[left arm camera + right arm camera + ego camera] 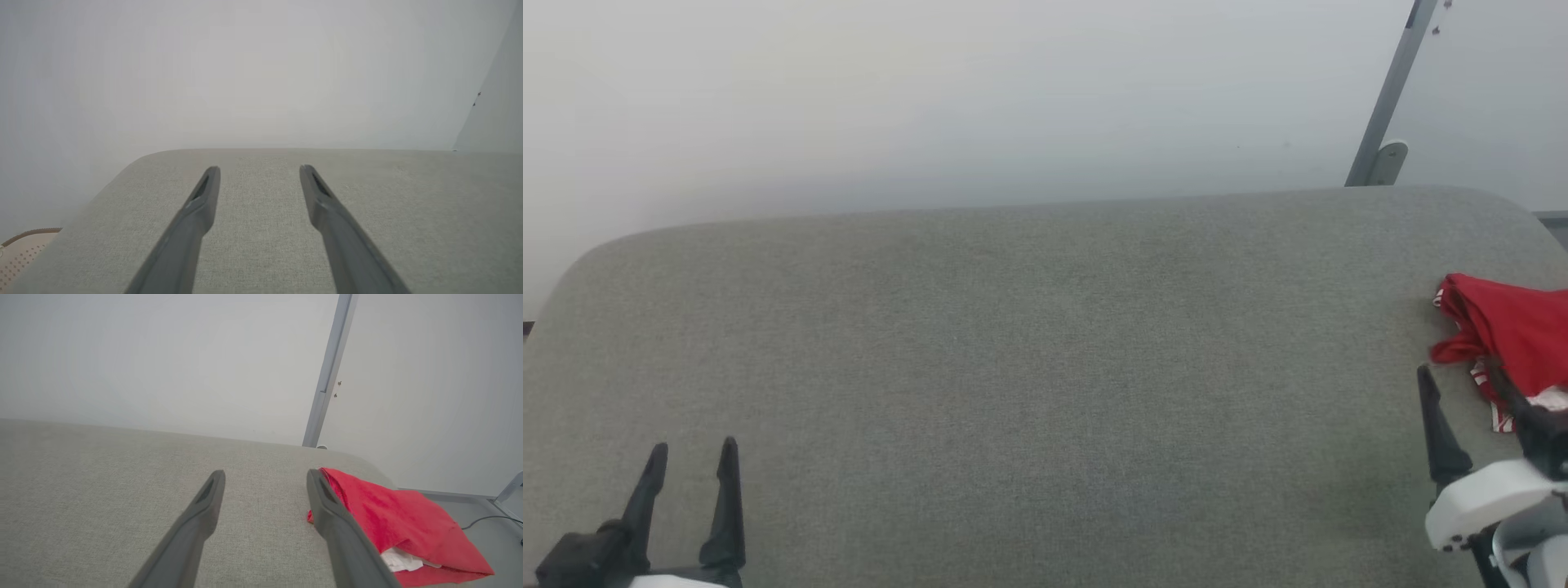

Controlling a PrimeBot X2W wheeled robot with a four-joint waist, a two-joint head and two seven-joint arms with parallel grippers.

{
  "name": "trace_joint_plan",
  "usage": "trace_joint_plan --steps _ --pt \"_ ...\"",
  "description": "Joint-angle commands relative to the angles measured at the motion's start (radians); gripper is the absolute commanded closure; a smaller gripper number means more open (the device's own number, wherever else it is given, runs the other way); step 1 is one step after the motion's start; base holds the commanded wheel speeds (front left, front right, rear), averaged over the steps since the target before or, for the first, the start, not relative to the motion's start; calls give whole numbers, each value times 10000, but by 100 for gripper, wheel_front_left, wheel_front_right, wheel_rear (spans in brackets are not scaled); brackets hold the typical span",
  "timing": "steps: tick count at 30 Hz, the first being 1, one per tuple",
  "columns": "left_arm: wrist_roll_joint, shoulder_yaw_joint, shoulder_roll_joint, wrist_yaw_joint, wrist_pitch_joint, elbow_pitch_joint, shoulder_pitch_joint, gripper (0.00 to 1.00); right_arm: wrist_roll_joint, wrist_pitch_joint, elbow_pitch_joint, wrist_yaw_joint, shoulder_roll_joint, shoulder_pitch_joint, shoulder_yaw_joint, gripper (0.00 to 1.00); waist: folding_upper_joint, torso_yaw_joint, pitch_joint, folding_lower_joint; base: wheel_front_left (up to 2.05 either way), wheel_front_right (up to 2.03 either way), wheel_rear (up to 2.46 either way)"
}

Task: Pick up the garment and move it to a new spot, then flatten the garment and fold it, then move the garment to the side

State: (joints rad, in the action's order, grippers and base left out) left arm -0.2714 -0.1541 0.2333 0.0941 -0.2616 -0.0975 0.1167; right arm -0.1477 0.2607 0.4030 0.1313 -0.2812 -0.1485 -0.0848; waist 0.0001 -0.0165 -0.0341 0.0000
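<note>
The right gripper [1455, 369] [265, 473] stands with its two long dark fingers spread wide, hovering high near the right edge of the gray fabric-covered surface [1013, 367] [81, 477]; in the right wrist view only bare gray weave lies between them. Its outer finger crosses in front of the near-left edge of the garment [1511, 327] [392, 514], but it does not touch the cloth. The garment is a crumpled red heap lying on the surface at its right edge, toward the far right corner. Red-and-white stripe trim peeks out at its near side in the head view, and a fold of white cloth shows from under the red in the right wrist view. The left gripper [694, 445] [258, 168] is well apart from it, over the near left part of the surface, its fingers likewise held apart with gray fabric between them. Beyond the far edge rises a plain pale wall [931, 98], with a slanted gray metal post [1388, 90] [329, 371] behind the far right corner. A dark cable [486, 518] lies on the floor past the garment.
</note>
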Motion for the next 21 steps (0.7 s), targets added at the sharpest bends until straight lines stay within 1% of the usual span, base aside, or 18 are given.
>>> trace_joint_plan --steps 1,8,21 --pt "97 -110 -51 59 -43 -20 113 0 80 38 -211 -11 134 221 -60 0 -1 20 -3 0 0 0 0" --pt "59 -226 -151 165 -43 -233 227 0 163 39 -669 -11 443 677 -60 0 -1 85 5 0 0 0 0" --pt "81 -247 -222 252 -43 -257 197 0 196 38 -913 -11 597 872 -25 0 -1 136 6 0 0 0 0"
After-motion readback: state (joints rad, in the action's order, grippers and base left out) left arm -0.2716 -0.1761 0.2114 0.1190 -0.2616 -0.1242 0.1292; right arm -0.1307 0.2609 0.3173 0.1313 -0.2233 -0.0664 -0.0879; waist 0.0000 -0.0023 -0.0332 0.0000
